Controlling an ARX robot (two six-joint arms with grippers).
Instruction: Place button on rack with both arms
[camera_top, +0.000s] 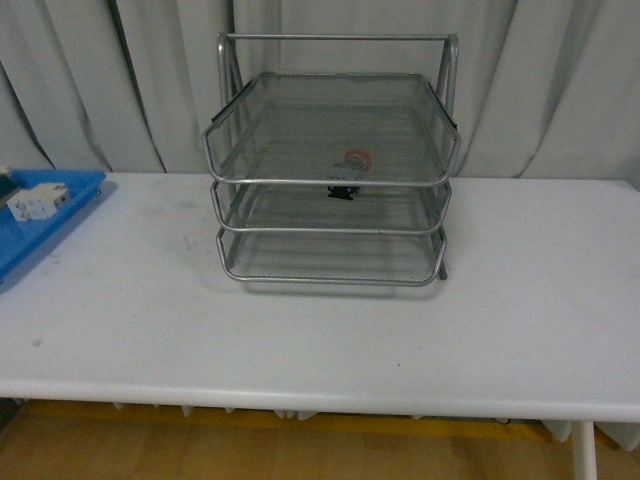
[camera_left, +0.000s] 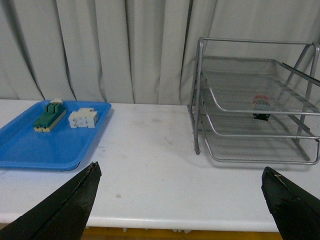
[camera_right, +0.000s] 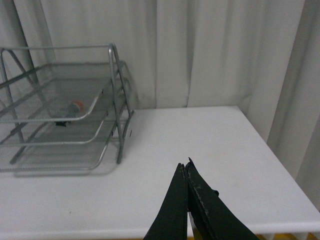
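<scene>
End effectors (camera_left: 180, 200) clear; button (camera_top: 352, 170) on its side.

The button (camera_top: 355, 164) lies apparently in the middle tier of the rack (camera_top: 330, 180); a tray (camera_top: 45, 215) sits far left.

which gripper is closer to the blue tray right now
Left. The left gripper, open, hovers short of the table's front edge, to the right of the blue tray. The right gripper, shut, sits off to the right of the rack.

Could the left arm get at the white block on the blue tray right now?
Probably yes. The left gripper is open, and the white block lies uncovered in the blue tray, beside the green-and-cream block. Only bare table lies between them; the rack stands off to the other side.
</scene>
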